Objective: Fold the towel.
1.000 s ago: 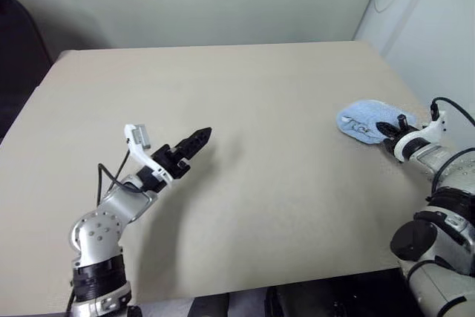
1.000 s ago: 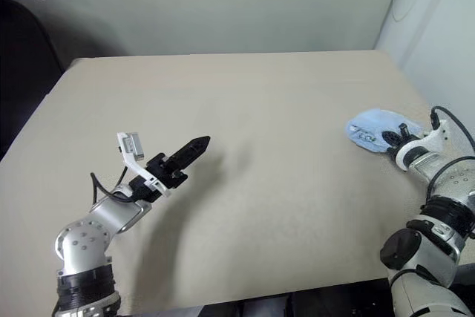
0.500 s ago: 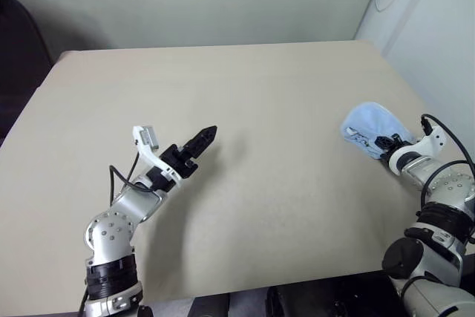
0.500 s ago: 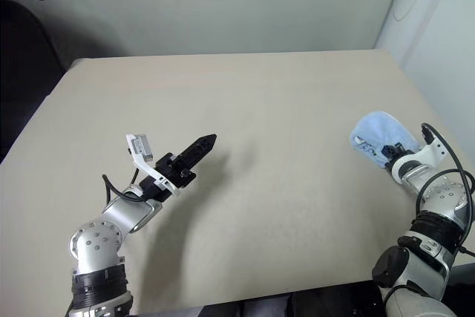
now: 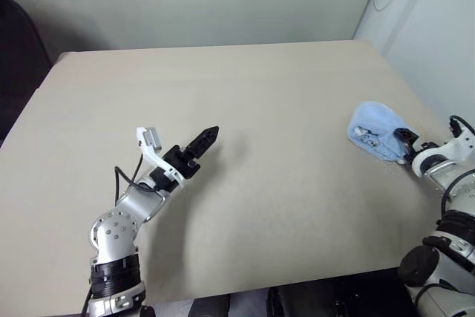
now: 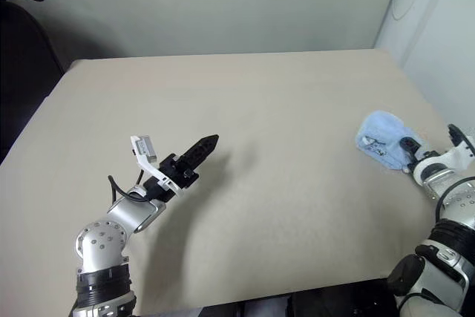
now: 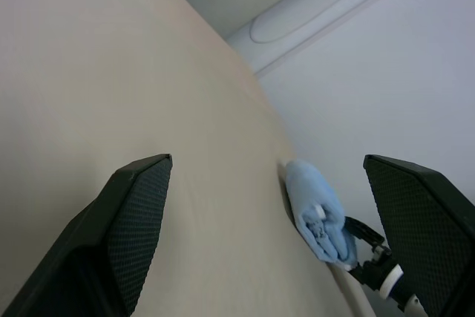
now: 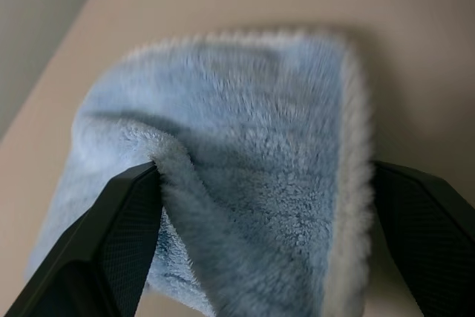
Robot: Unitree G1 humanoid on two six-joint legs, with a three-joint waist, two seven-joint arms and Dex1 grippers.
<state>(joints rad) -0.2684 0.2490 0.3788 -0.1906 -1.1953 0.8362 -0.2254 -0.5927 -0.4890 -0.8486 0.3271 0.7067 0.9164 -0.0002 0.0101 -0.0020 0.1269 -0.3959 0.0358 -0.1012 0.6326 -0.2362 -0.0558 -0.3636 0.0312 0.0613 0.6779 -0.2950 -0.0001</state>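
Note:
The towel (image 5: 377,130) is a small light-blue cloth lying bunched in a loose fold near the table's right edge; I also see the towel (image 7: 318,211) in the left wrist view. My right gripper (image 5: 406,139) is at its near right side, open. In the right wrist view its two fingers (image 8: 111,250) stand wide apart on either side of the towel (image 8: 245,146), whose white edging faces the camera. My left gripper (image 5: 206,138) hovers over the table's left middle, far from the towel, open and holding nothing.
The tan table (image 5: 245,94) is bare apart from the towel. Its right edge (image 5: 427,113) runs close behind the towel, with a white wall panel (image 5: 438,20) beyond. A dark chair (image 5: 15,42) stands at the far left.
My right gripper has opened and let go of the towel, drawing back to the right. The towel has settled on the table. The left arm has shifted slightly to the right.

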